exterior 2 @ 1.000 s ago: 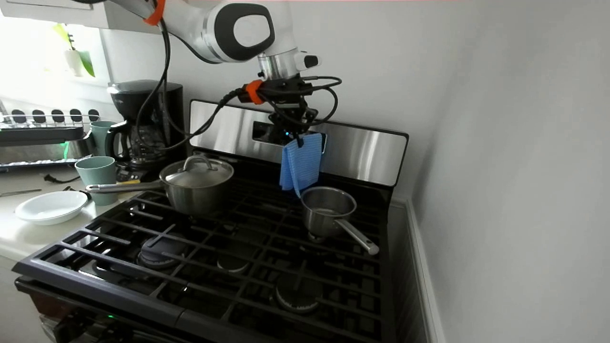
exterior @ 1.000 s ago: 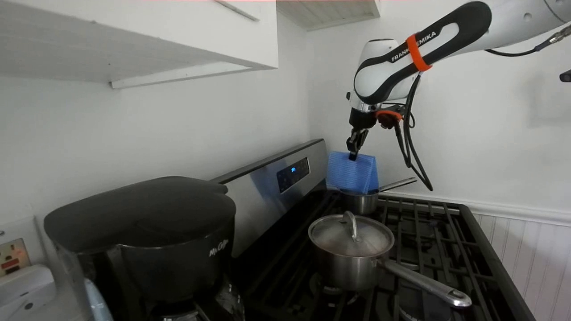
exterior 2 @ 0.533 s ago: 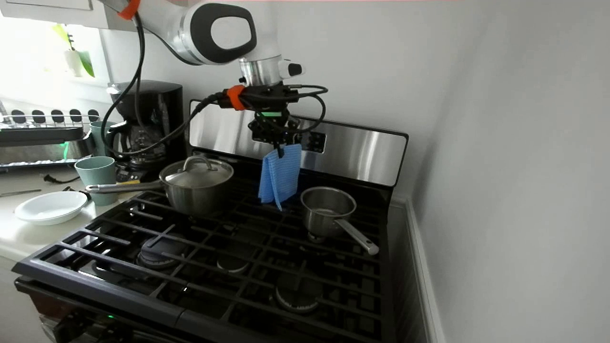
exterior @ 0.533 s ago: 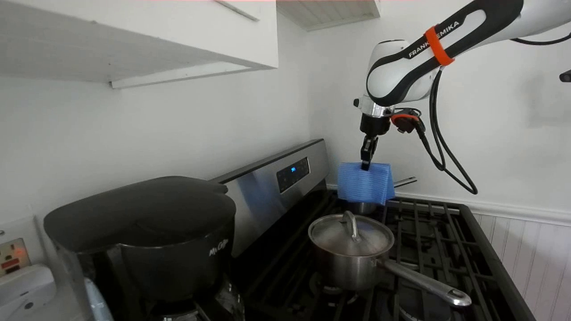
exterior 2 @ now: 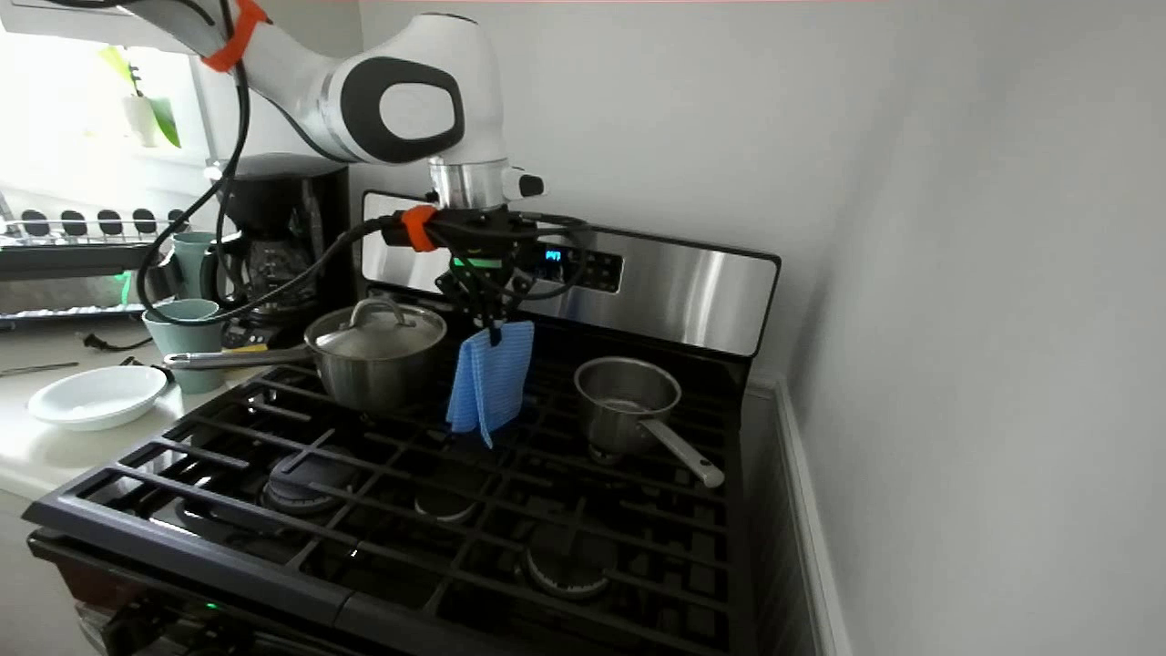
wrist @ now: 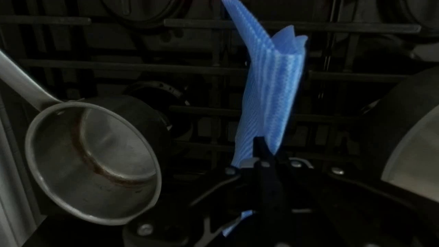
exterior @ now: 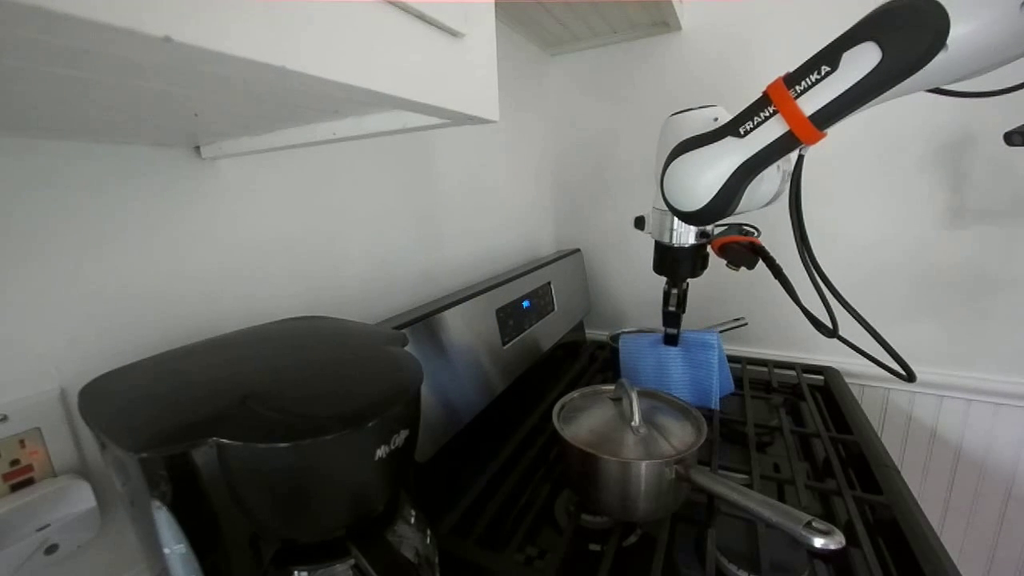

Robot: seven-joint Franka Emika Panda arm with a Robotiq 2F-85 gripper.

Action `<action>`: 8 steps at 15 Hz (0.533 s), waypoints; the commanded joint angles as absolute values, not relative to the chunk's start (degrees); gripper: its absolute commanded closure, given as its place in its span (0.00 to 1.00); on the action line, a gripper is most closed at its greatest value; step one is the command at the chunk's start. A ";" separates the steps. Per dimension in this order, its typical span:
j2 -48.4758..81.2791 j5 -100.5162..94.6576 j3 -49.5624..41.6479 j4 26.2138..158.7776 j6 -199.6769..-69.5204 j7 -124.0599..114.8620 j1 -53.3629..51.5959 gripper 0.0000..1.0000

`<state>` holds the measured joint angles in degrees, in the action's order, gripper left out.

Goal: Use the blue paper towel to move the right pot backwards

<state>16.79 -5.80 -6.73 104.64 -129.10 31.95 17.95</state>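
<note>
Right pot | blue towel near it, apart | gripper: jaws clenched on towel | limp towel may buckle, pot unmoved

Relative to one second earlier, the gripper and the blue towel sit lower, farther from the uncovered pot and nearer the lidded pot.

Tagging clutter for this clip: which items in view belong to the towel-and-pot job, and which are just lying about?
In the job:
- blue paper towel, pinched and hanging
- gripper, holding it
- open pot, on the right in an exterior view

Just lying about:
- lidded pot
- coffee maker
- white bowl
- green cups
</note>
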 commanded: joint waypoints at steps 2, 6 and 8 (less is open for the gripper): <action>15.45 -8.14 -7.41 108.58 -130.44 31.46 16.28 0.71; 15.72 -7.73 -7.27 109.26 -130.47 31.28 15.93 0.45; 15.69 -7.29 -7.27 109.19 -130.53 31.27 16.00 0.31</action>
